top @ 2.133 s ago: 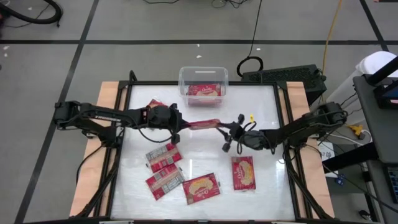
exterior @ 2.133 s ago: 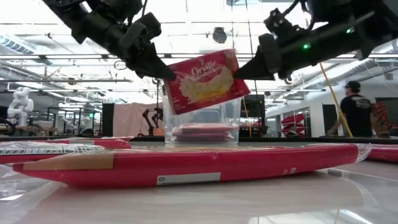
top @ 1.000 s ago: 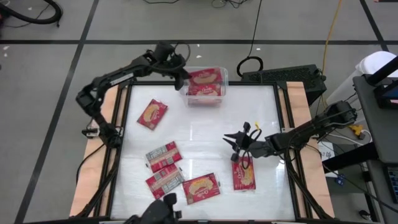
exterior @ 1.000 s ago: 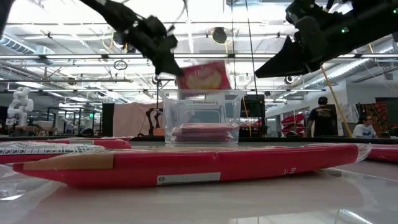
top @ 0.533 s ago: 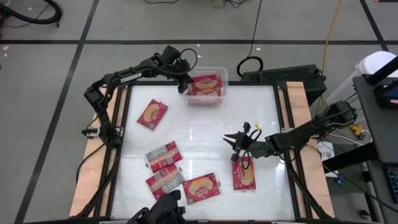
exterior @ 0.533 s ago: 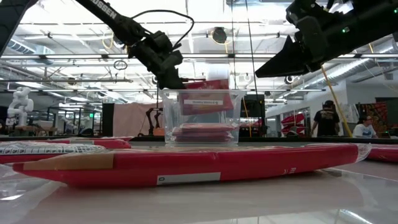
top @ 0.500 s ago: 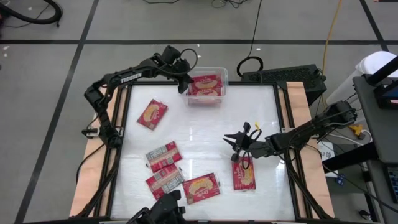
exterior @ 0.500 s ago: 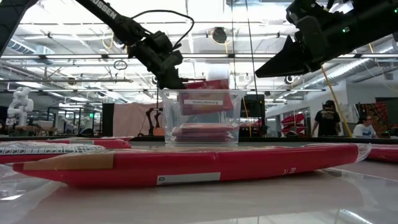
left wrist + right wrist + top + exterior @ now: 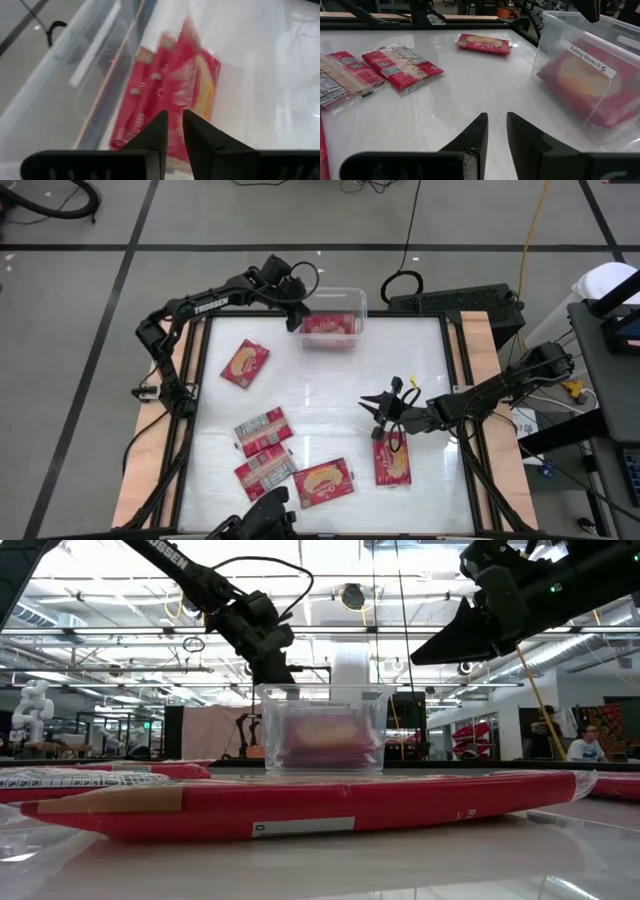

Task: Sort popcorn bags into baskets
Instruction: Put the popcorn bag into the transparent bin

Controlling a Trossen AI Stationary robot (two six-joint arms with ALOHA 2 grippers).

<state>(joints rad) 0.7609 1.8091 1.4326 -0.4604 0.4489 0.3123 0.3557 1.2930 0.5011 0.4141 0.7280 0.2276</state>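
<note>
Left jaws point(image 9: 293, 313) over bin point(image 9: 327, 297) (packet point(image 9: 328, 326) inside)

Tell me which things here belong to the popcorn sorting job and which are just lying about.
Part of the job:
- clear bin with red packets inside
- five popcorn packets on the table, e.g.
- left gripper at the bin's rim
- right gripper above the table

Just lying about:
- black cable on the floor behind the table
</note>
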